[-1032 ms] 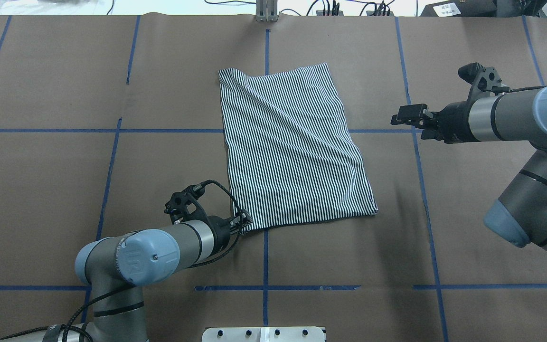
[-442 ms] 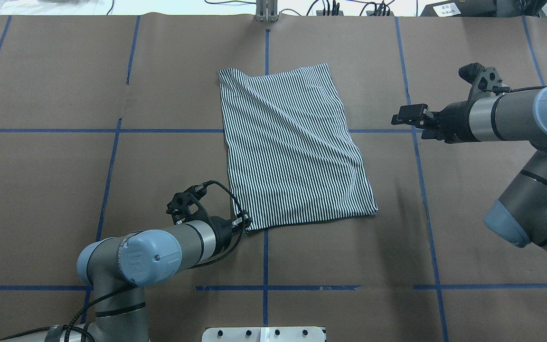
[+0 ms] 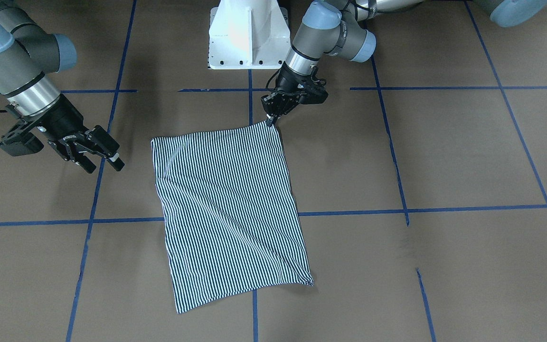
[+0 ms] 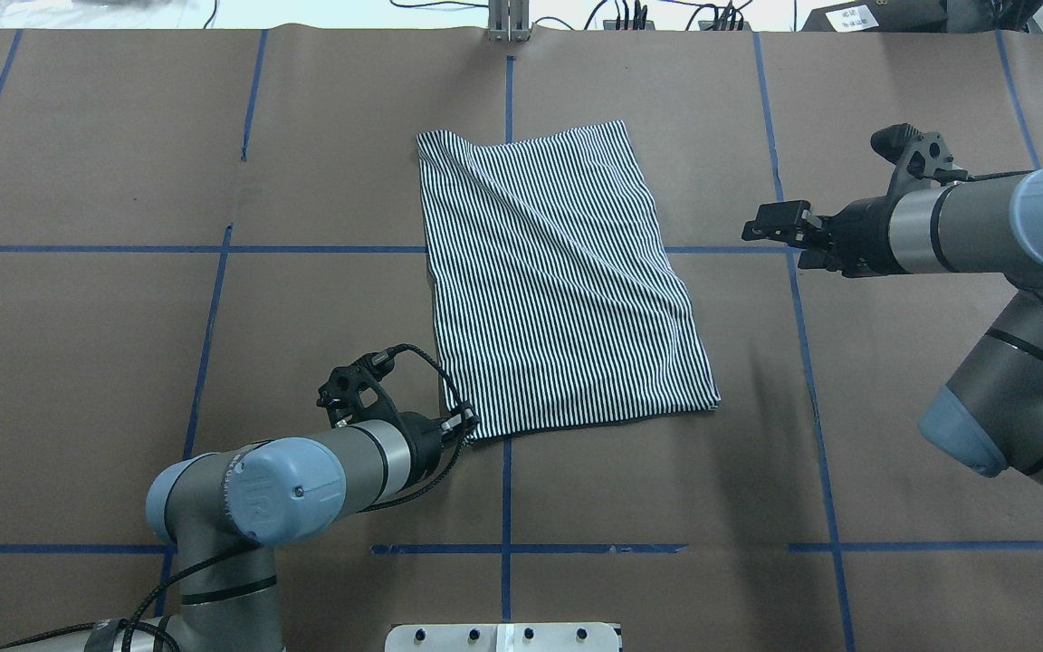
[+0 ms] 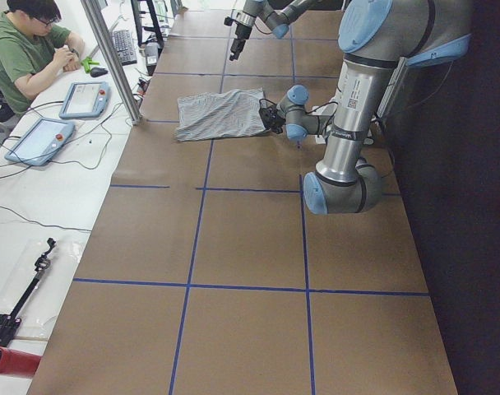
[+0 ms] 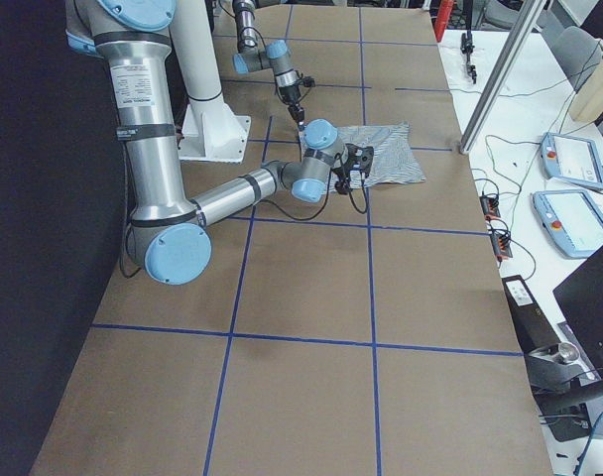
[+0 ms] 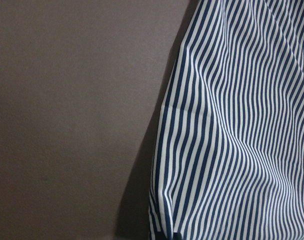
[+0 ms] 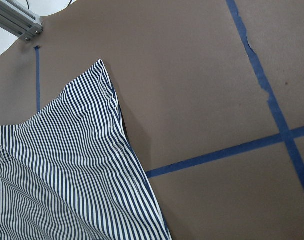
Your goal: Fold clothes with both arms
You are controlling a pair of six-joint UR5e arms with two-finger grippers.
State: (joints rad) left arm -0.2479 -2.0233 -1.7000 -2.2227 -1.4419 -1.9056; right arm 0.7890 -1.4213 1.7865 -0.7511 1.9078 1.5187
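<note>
A: On the table (image 4: 123,362), what lies biggest?
B: Shirt (image 4: 558,290), folded to a striped oblong, flat at mid-table, with one slanting crease.
A: Left gripper (image 3: 270,119)?
B: Jaws closed to a point, pinching the shirt's corner nearest the robot, on its left.
A: Right gripper (image 3: 104,164)?
B: Jaws spread wide, holding nothing, apart from the shirt's right edge.

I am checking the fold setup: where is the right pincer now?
In the overhead view the right pincer is open at the right side, over a blue tape line, apart from the right edge of the striped shirt.
</note>
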